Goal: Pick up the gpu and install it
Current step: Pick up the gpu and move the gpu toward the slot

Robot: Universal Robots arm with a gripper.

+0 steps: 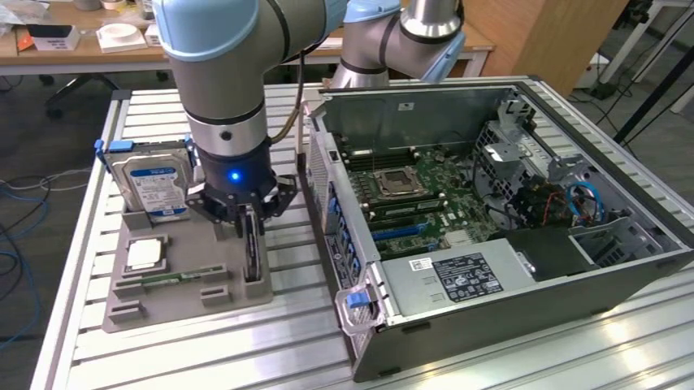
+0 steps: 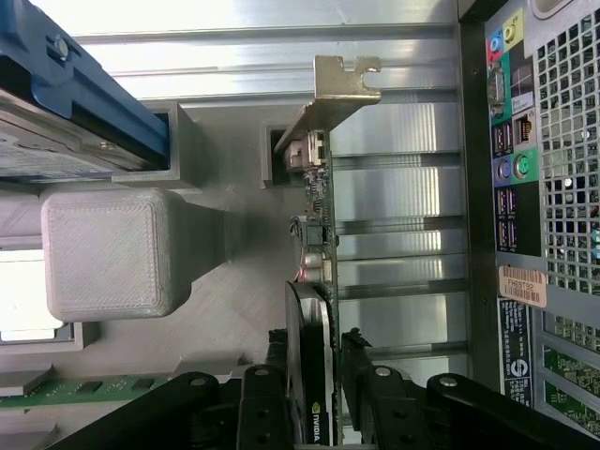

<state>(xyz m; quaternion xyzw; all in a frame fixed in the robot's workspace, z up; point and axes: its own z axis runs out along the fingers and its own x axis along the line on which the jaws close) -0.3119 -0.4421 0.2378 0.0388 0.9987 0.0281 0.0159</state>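
Where the arm hangs over the grey tray (image 1: 184, 302) on the table (image 1: 162, 351), the exterior view puts the end effector (image 1: 252, 219) directly above the gpu (image 1: 253, 253). The gpu stands on edge in a tray slot beneath it. In the wrist view the fingers (image 2: 370, 394) are spread to either side of the gpu (image 2: 319, 202). A sliver of gap shows on one side, so they are not pinching it. The card's long axis runs straight out from the end effector (image 2: 316, 342) to the metal bracket (image 2: 342, 84).

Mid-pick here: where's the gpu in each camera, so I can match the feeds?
Exterior view: gpu stands edge-on in the grey tray, directly under the end effector.
Wrist view: gpu runs edge-on away from the end effector, bracket at the far end.
Shared landmark: the computer case's perforated rear panel beside it.
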